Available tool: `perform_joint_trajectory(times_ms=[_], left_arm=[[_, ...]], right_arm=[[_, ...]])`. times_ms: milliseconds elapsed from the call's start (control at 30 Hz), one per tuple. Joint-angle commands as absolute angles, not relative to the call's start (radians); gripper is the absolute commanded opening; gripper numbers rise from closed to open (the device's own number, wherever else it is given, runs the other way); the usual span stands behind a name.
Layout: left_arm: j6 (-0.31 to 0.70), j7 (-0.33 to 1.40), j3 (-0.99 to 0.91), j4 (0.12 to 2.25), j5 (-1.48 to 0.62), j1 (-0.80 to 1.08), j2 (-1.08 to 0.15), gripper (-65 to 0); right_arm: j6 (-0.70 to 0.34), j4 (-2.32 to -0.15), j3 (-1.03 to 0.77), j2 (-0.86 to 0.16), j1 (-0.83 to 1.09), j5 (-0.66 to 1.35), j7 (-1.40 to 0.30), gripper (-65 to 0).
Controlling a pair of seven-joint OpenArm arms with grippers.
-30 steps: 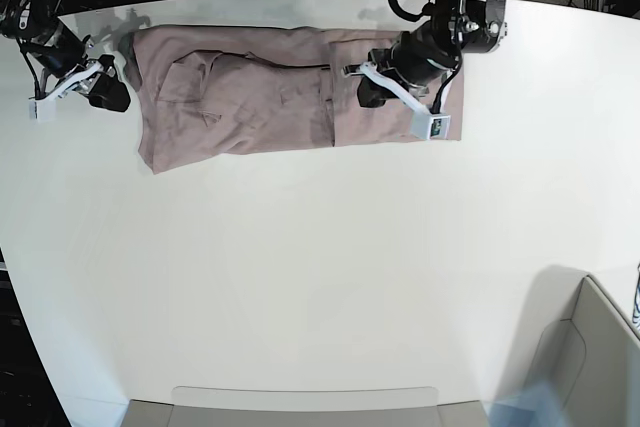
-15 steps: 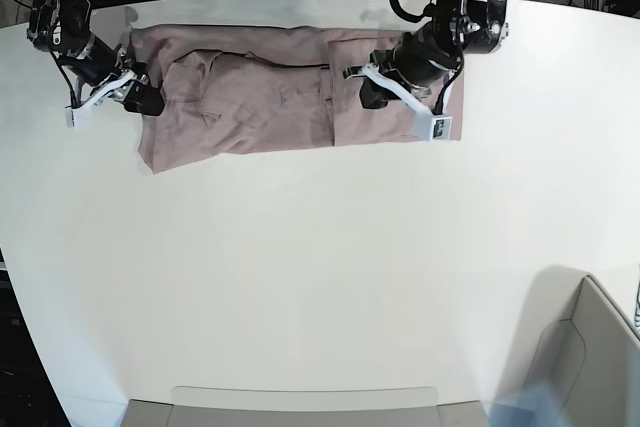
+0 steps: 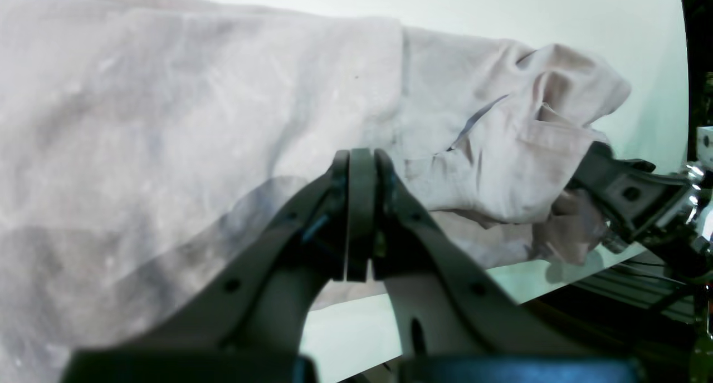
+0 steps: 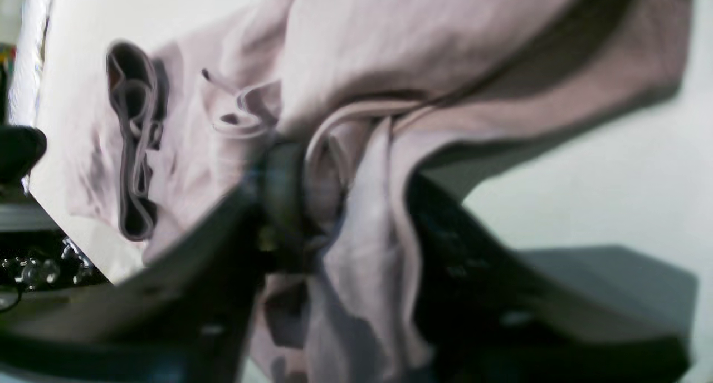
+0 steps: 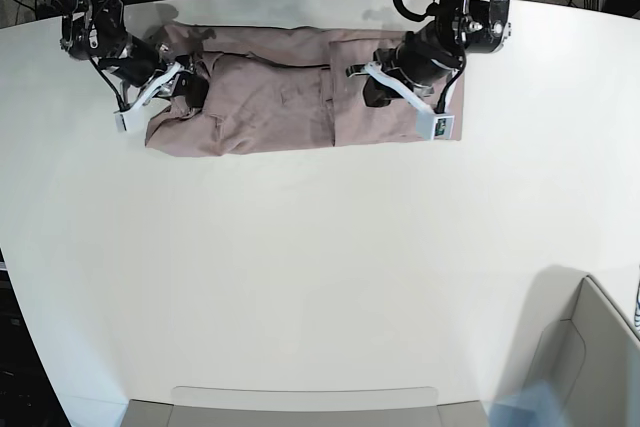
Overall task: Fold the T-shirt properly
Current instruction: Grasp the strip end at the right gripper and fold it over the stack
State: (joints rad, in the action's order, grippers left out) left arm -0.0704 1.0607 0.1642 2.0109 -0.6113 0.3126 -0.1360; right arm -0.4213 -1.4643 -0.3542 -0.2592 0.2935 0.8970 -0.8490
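The dusty-pink T-shirt (image 5: 280, 97) lies as a long folded band across the far side of the white table (image 5: 320, 267). Its left end is bunched up. My right gripper (image 5: 185, 90) is at that end, closing on a crumpled fold of the T-shirt (image 4: 445, 38), which fills the gap between the right gripper's (image 4: 340, 194) jaws. The left wrist view shows the right gripper (image 3: 601, 188) closing on the cloth's far end. My left gripper (image 5: 372, 92) hovers above the shirt's right part. Over the T-shirt (image 3: 195, 121), the left gripper (image 3: 359, 166) is shut with nothing visible between its pads.
The shirt lies close to the table's far edge, beyond which are dark cables and frames. A grey bin (image 5: 590, 347) stands at the front right corner. A grey panel (image 5: 300, 407) runs along the front edge.
My right gripper has moved right from beside the shirt onto its left end and is closing on the cloth, which has bunched toward the right. The left arm has stayed put.
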Motion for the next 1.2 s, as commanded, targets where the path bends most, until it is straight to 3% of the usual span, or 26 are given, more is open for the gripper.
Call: perform_joint_trajectory(times_ms=[0, 67, 333, 500, 600, 867, 1167], left_arm=[[-0.065, 1.046, 0.162, 2.026, -0.624, 0.309, -0.137, -65.0], [-0.065, 1.046, 0.163, 2.026, -0.624, 0.309, -0.137, -65.0], [-0.065, 1.046, 0.157, 2.031, -0.625, 0.331, -0.137, -65.0], [-0.065, 1.046, 0.156, 2.031, -0.625, 0.351, -0.139, -65.0], [-0.065, 1.046, 0.156, 2.031, -0.625, 0.358, -0.171, -65.0], [-0.067, 1.046, 0.050, 2.029, -0.625, 0.417, -0.252, -65.0], [-0.065, 1.046, -0.130, 2.028, -0.625, 0.443, -0.252, -65.0]], right_arm=[[-0.424, -1.475, -0.358, -0.271, 0.285, 0.908, -0.843, -58.3], [-0.424, -1.474, -0.360, -0.271, 0.278, 0.906, -0.837, -65.0], [-0.274, -1.480, -0.446, -0.318, 0.229, 0.736, -0.811, -65.0], [-0.255, -1.517, -0.549, -0.326, 0.203, 0.653, -0.814, -65.0], [-0.254, -1.650, -0.552, -0.315, 0.208, 0.573, -0.819, -65.0], [-0.254, -2.018, -0.433, -0.139, 0.173, 0.371, -1.070, -65.0], [-0.254, -2.057, -0.148, -0.005, 0.166, 0.093, -1.107, -65.0]])
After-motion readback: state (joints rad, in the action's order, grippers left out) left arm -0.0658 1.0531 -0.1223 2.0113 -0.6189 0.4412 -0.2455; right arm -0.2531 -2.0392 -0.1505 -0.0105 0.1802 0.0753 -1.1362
